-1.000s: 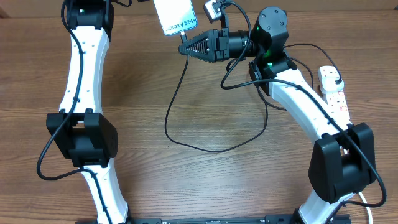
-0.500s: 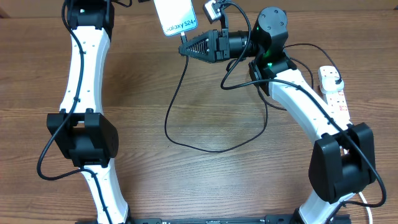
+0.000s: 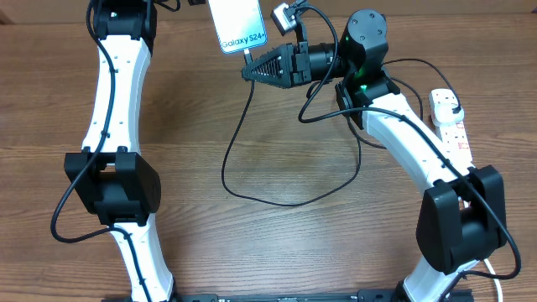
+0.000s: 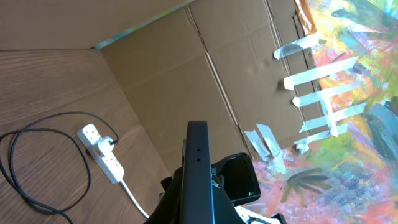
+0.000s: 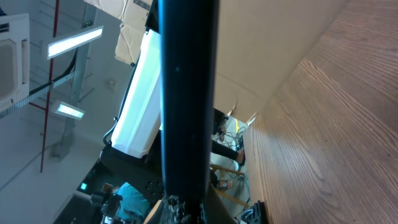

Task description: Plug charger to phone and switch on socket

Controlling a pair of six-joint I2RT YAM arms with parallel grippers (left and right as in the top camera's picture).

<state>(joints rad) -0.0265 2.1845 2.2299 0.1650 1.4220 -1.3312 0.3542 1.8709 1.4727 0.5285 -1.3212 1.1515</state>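
Left gripper [image 4: 198, 202] clamps phone [image 3: 237, 23] | right gripper [image 3: 249, 69] at phone's lower edge, we think pinching charger [image 3: 224, 172] | socket [image 3: 450, 127] far right of phone

Brown wood-grain table [image 3: 252, 243] underneath. Along its far edge, creased cardboard [image 4: 186, 68] standing upright. Beside the cardboard, a bright painting [image 4: 354, 143] in orange, green and blue, crossed by strips of white tape [image 4: 317, 81]. High up in the right wrist view, two lit strip lights [image 5: 74, 40].
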